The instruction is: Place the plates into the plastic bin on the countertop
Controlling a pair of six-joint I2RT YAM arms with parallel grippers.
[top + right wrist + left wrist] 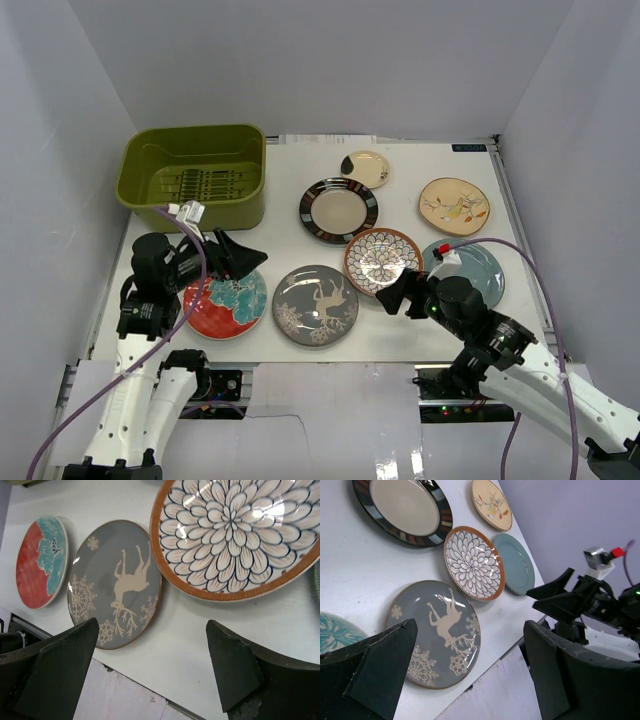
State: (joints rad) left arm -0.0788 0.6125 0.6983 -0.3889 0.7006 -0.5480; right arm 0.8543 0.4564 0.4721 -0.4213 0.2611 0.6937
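Observation:
Seven plates lie on the white countertop (286, 248): red-and-teal (225, 305), grey with a deer (316, 304), floral mandala (382, 261), black-rimmed (338, 210), light blue (476, 266), cream with bird (454, 206) and small cream (365, 169). The olive-green bin (192, 175) stands empty at the back left. My left gripper (248, 262) is open and empty above the red-and-teal plate's far edge. In the left wrist view the grey plate (435, 630) shows between its fingers. My right gripper (388, 293) is open and empty, just in front of the mandala plate (235, 535).
White walls close in the table on three sides. A metal rail (510, 215) runs along the right edge. The mandala plate overlaps the light blue plate's left rim. The right arm (585, 600) shows in the left wrist view, at the right edge beside the light blue plate.

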